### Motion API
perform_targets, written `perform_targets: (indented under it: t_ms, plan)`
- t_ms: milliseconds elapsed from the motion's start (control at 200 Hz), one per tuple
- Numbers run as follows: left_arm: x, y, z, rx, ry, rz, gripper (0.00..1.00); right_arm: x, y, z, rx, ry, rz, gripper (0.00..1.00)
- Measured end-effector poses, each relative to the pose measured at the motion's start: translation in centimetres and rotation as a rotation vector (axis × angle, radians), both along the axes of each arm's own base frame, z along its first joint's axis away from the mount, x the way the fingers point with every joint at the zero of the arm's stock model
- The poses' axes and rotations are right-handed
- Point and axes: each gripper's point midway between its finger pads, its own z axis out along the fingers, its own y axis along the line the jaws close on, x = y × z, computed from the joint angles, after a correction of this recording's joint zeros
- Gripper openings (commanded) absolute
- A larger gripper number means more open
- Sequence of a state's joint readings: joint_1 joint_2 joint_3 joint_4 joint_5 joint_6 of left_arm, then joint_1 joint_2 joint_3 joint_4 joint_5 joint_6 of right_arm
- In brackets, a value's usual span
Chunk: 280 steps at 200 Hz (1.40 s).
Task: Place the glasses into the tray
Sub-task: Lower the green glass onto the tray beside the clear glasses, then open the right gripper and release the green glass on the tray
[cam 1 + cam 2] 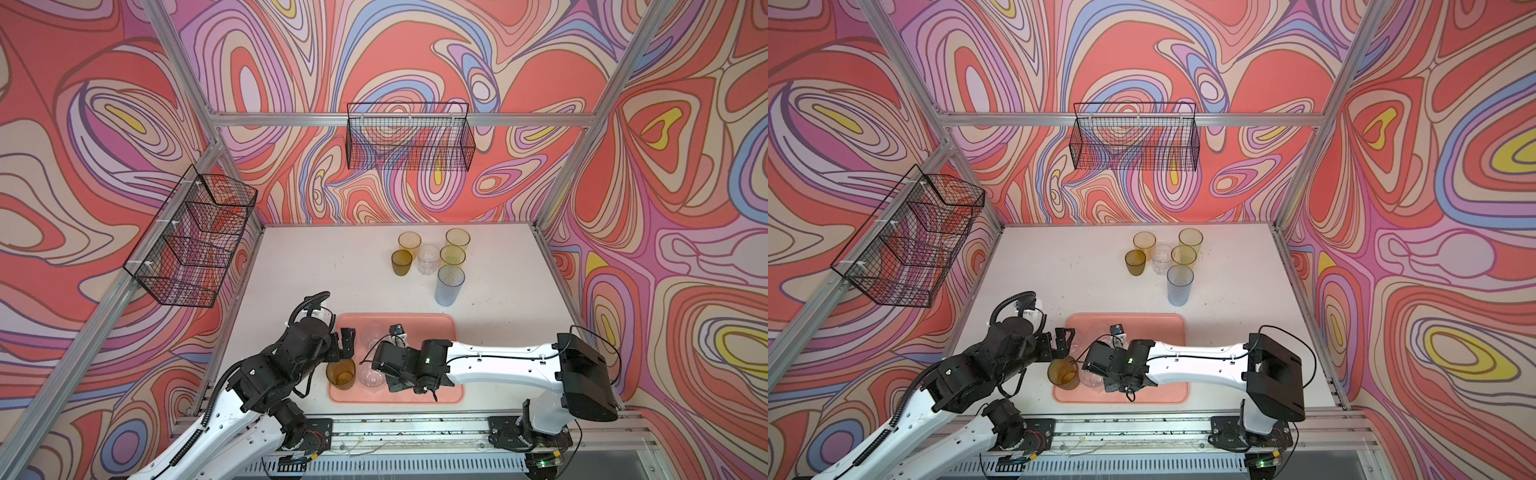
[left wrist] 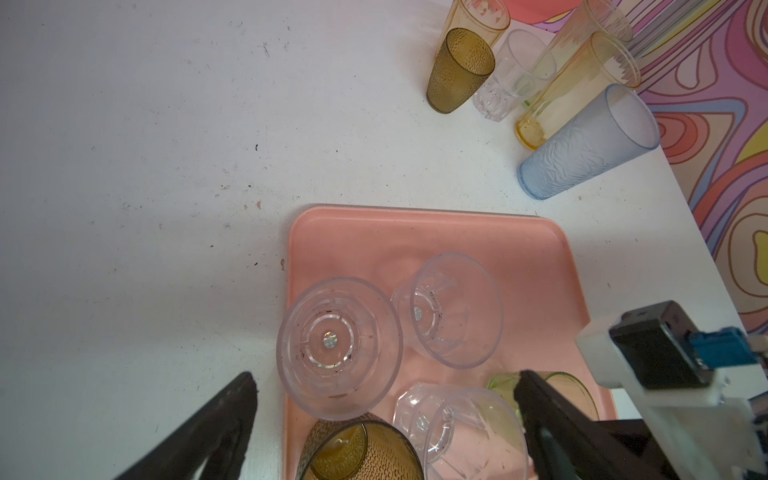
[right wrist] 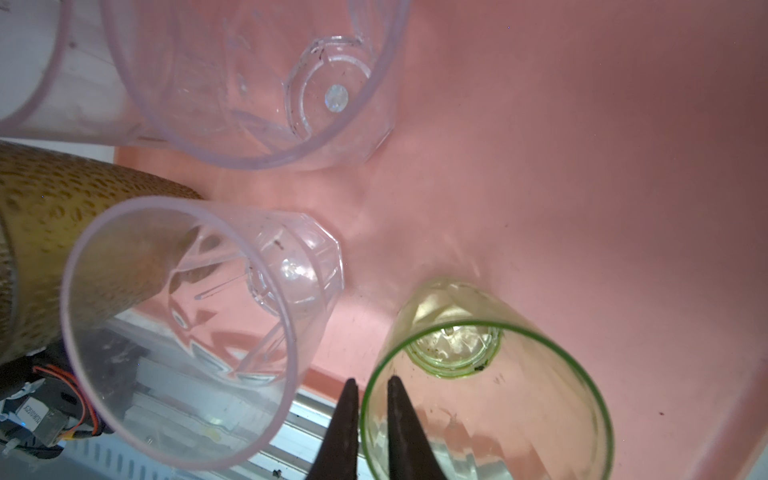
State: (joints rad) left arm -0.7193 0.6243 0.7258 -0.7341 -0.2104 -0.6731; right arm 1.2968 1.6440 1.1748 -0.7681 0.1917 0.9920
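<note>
A flat salmon-pink tray [image 1: 444,326] with a low rim lies at the near edge of the white surface [image 1: 311,270]; five glasses stand upright in it: three short clear tumblers [image 2: 338,347], a brown-amber tumbler [image 1: 341,374] at its near left corner, a green tumbler [image 3: 519,395]; six more cluster upright farther back: orange tumbler [image 1: 409,241], brown tumbler [image 1: 402,262], clear tumbler [image 1: 428,258], two yellow tumblers [image 1: 457,239]; a tall pale blue tumbler [image 1: 449,286] stands nearest the tray.
</note>
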Motion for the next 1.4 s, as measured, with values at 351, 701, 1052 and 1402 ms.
perform_targets:
  t_ms: [351, 701, 1052, 1402]
  plan:
    - [0.0, 0.0, 0.0, -0.001, 0.0, 0.0, 1.0, 0.1, 0.0, 1.0, 0.021, -0.013, -0.003, 0.19]
    - [0.1, -0.1, 0.1, -0.003, -0.003, 0.0, 1.0, 0.6, 0.1, 3.7, 0.083, -0.052, -0.018, 0.58]
    - [0.5, -0.5, -0.3, 0.027, 0.021, -0.008, 1.0, 1.9, -1.7, 7.5, 0.135, -0.163, -0.067, 0.99]
    - [2.2, -2.0, 0.9, 0.059, 0.03, -0.023, 1.0, 3.8, -4.9, 10.4, 0.14, -0.316, -0.144, 0.98]
